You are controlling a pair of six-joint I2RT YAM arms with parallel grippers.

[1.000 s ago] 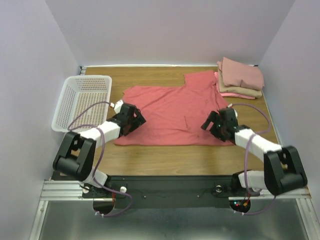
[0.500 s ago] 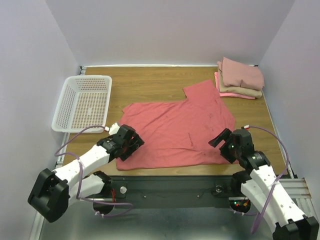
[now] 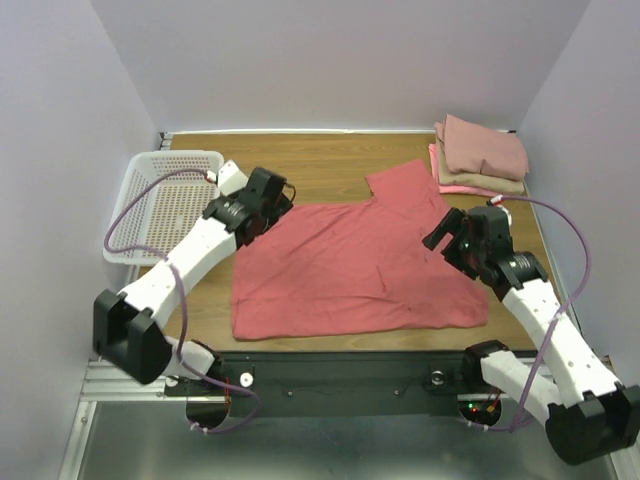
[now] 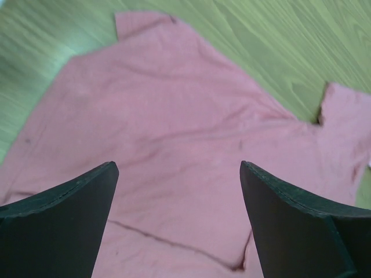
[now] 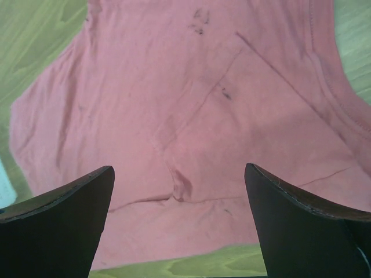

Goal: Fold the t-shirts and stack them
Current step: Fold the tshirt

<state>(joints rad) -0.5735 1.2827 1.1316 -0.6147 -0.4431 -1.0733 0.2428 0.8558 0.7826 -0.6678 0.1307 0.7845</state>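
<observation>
Spread wide, the left pincer [image 3: 266, 212] is hanging over the 10 o'clock corner of the coral-red shirt [image 3: 350, 270] and is gripping nothing. In the left wrist view only flat red cloth is showing between its dark jaws. The right pincer [image 3: 450, 238] is also standing fully spread and empty. It is hovering over the 3 o'clock edge of the same shirt, just below the sleeve that is pointing toward 1 o'clock. From these views I cannot tell if either pincer is touching the cloth.

The coral-red shirt is lying spread out flat in the middle of the tabletop [image 3: 320, 155]. One long straight edge is running along the 6 o'clock side, close to the near edge of the wood. A few shallow creases are crossing the cloth.

In the 2 o'clock corner of the tabletop a stack [image 3: 480, 160] of three folded shirts is resting, apart from both pincers and near the tip of the red sleeve. The dusty-pink shirt [image 3: 488, 143] is lying on top, the tan shirt [image 3: 495, 182] is lying under it, and the bright-pink shirt [image 3: 455, 188] is showing only as a thin edge at the bottom.

At 10 o'clock a white mesh basket [image 3: 180, 156] is sitting at the left edge of the tabletop. The left arm and its lilac cable [image 3: 125, 215] are passing over it.
</observation>
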